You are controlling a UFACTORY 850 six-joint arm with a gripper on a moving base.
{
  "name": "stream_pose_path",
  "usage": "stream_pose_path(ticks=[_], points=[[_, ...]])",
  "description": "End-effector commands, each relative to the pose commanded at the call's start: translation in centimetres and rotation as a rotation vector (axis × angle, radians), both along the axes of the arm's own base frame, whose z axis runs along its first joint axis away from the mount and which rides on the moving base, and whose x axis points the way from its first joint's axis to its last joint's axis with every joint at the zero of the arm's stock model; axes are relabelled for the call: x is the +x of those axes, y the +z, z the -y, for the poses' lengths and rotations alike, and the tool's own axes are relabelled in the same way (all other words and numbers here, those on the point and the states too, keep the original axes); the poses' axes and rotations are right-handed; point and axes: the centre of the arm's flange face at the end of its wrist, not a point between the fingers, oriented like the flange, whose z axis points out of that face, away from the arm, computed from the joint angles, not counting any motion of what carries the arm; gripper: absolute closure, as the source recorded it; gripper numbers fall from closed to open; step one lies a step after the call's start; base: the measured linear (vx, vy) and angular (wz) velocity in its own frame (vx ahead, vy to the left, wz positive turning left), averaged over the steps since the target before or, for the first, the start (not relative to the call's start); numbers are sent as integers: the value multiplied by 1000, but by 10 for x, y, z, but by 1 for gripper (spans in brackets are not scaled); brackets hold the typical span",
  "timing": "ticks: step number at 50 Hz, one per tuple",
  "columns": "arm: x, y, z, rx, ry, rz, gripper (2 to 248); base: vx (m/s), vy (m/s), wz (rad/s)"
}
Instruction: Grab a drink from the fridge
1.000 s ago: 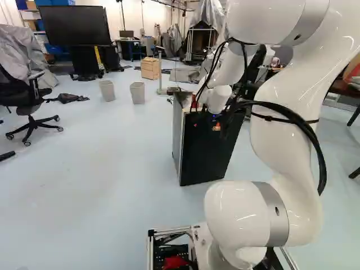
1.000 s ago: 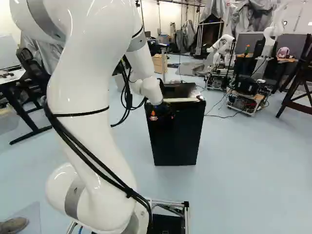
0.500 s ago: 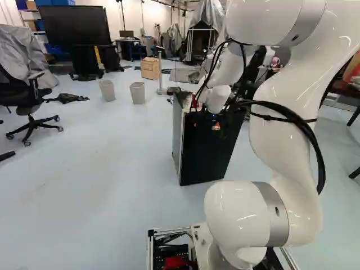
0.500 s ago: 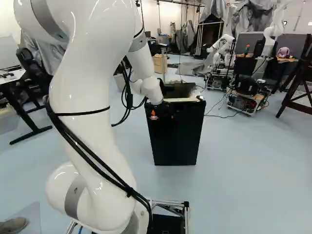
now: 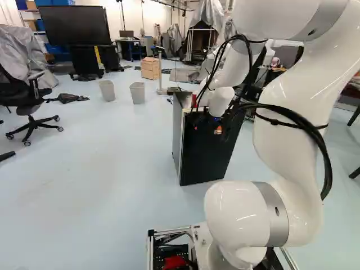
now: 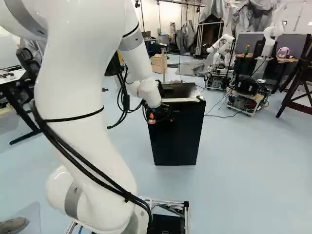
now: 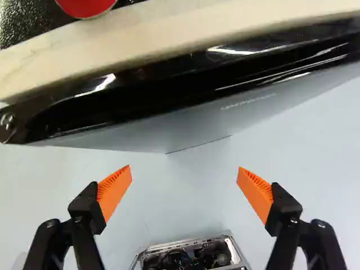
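Note:
My gripper [image 6: 158,117] is at the near upper edge of the black fridge [image 6: 176,141], partly lost against its dark front. In the wrist view the gripper [image 7: 184,174] stands wide open, its orange pads [image 7: 114,190] apart with only floor seen between them. The fridge's glossy front edge and pale top strip [image 7: 185,39] run across ahead of the fingertips. Beyond the strip, a red round thing [image 7: 84,4] shows in part on the dark top. A red object [image 5: 194,101] also stands at the fridge's top. The fridge door seems closed; no interior shows.
Two grey bins [image 5: 137,93] and a wooden crate [image 5: 150,68] stand on the floor behind, left of the fridge. An office chair [image 5: 31,104] is at the far left. Another robot [image 6: 222,51] and wheeled equipment [image 6: 246,95] are beyond the fridge, to its right.
My arm has shifted against its lowest joint, its upper links bulging further outward. The gripper has moved slightly at about the same height by the fridge's front. Base and fridge have stayed put.

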Motion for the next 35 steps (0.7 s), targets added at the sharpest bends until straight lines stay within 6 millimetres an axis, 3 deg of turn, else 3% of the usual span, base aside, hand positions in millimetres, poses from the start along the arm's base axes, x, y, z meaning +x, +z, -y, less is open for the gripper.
stream_pose_path(ticks=[35], points=[[-54,10,-6,-53,-16,155,3,0,0,0]])
